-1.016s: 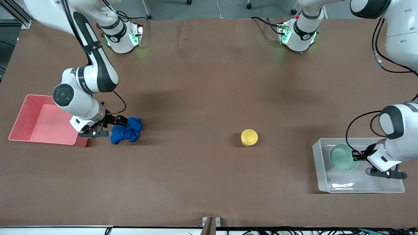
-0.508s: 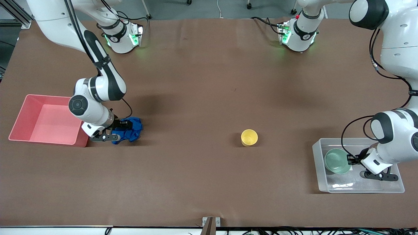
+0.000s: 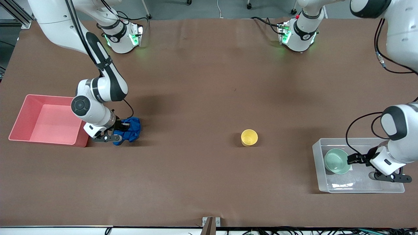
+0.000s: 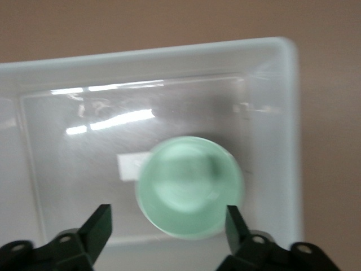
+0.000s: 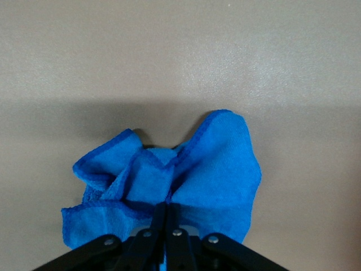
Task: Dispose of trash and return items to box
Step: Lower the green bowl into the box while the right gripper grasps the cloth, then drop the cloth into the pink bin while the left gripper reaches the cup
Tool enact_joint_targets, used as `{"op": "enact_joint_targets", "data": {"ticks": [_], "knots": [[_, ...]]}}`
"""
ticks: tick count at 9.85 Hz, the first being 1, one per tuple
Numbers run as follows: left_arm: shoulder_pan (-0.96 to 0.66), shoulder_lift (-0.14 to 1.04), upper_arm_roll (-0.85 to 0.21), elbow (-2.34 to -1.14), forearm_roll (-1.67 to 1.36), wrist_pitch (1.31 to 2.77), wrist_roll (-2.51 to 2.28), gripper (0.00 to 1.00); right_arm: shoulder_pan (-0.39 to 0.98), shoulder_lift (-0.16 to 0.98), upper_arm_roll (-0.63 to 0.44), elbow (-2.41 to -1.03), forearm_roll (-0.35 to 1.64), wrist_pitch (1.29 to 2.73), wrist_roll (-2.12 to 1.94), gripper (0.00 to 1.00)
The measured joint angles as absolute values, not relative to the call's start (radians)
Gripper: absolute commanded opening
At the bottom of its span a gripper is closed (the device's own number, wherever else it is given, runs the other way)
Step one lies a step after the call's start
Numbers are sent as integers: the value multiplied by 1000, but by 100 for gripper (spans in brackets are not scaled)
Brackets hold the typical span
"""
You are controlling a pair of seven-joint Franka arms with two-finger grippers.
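The blue cloth wad [image 3: 132,130] lies on the table beside the pink bin. My right gripper [image 3: 120,125] is shut on a fold of it, and the right wrist view shows the fingers pressed together in the cloth [image 5: 214,164]. The pale green bowl [image 3: 336,160] sits upright in the clear tub [image 3: 359,189], partly over the white label [image 4: 127,167]. My left gripper [image 3: 355,159] is open and empty over the tub, just off the bowl's rim toward the left arm's end. In the left wrist view its fingers [image 4: 100,221] stand apart on either side of the bowl [image 4: 190,186]. The yellow cup [image 3: 249,137] stands alone mid-table.
The pink bin [image 3: 19,116] stands at the right arm's end of the table, touching distance from the cloth. Bare brown table lies between the cup and the tub.
My left gripper lowered the bowl into the tub, let go and drew back a little. My right gripper moved into the cloth and shut on it.
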State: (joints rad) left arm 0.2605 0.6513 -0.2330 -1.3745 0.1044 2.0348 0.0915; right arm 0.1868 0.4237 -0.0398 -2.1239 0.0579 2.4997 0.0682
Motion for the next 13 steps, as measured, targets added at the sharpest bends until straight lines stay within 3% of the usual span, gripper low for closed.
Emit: {"op": "enact_joint_targets", "data": {"ticks": [2,5,9,13], "knots": [[252,570,-347,-1418,105,1946,-116,100,185,397,-46,-2098,58,2430,68,1],[220,531,-467,-1533,107,1959,-400,100,132,208,-60,-2064,58,2219,69,1],[64,545,-482,-1640,227,2091,-785,99,4,15,-62,-2042,19,2020,25,1],[-50,622,-482,-1652,274,2209,-1055,66,-183,30,-65,-2042,-8,2018,-86,7]]}}
